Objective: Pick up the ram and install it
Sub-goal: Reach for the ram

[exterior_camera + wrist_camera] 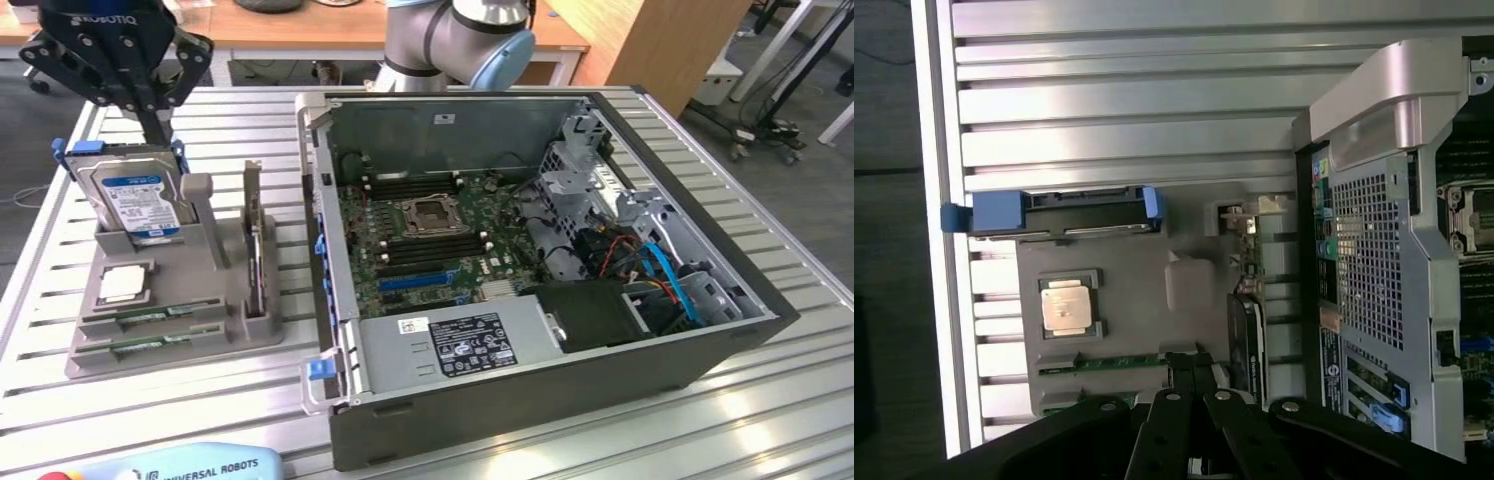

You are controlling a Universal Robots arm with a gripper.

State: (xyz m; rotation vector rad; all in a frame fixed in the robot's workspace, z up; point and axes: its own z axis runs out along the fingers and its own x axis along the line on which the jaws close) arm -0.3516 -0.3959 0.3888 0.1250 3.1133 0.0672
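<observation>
The ram (150, 320) sits in a slot of the grey holder (254, 335) on the table (40, 300). A second stick of the same kind is just beside it, and the processor chip (123, 283) is near. It is not yet lifted. To take it well, I think the fingers must open first, then come straight down across the thin edge at the stick's middle, away from the neighbour stick. The hand (163, 136) is fully closed, holds nothing, and hangs over the hard drive (134, 200), well apart from the ram.

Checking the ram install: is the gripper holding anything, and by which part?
Nothing is held. The gripper is shut with nothing between its fingers, and the ram sits in the grey holder.
</observation>
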